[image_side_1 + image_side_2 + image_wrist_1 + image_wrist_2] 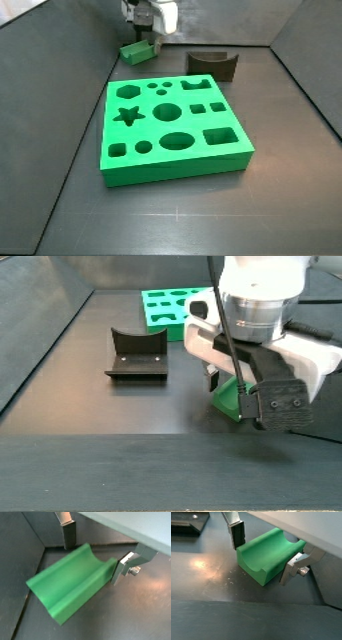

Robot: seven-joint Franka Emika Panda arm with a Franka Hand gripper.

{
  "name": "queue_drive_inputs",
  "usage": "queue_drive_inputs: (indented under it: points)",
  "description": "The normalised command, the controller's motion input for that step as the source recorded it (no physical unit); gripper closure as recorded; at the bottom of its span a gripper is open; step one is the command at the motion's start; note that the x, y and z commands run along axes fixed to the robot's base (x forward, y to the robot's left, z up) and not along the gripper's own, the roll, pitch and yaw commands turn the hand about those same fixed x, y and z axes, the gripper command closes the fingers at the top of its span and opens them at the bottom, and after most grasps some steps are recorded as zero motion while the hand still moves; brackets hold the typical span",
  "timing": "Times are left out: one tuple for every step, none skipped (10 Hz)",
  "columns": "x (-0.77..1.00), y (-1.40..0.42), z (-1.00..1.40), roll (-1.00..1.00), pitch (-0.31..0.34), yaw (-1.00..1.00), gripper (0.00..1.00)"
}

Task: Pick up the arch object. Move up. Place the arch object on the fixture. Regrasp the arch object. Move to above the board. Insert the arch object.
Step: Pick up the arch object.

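Two-finger silver gripper [264,553] low at the floor, straddling the small bright green notched arch object [268,554], fingers not visibly clamped, grip state unclear

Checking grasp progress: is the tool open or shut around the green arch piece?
Open: in both wrist views the tool straddles the arch piece, fingers clear of it.

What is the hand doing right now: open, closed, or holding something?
Hand: open, its fingers either side of the arch object on the floor, not clamped on it.
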Motion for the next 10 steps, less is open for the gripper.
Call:
queue_drive_inputs:
  points:
    - [-0.02, 0.0, -0.31, -0.13, -0.053, 0.0, 0.0]
    - [0.0, 0.0, -0.29, -0.15, -0.04, 0.0, 0.0]
    - [0.0, 0.0, -0.19, -0.2, -0.053, 0.0, 0.0]
    - [0.0, 0.0, -0.21, -0.2, -0.046, 0.0, 0.0]
    - [0.0, 0.0, -0.19, -0.17, -0.06, 0.0, 0.0]
    - [-0.17, 0.06, 0.0, -0.09, -0.21, 0.0, 0.0]
    - [0.0, 0.0, 0.0, 0.0, 0.0, 0.0, 0.0]
    - [0.0, 0.0, 0.0, 0.0, 0.0, 0.0, 1.0]
    - [0.0, 0.0, 0.0, 0.0, 0.0, 0.0, 1.0]
    - [0.0, 0.0, 0.0, 0.0, 0.0, 0.0, 1.0]
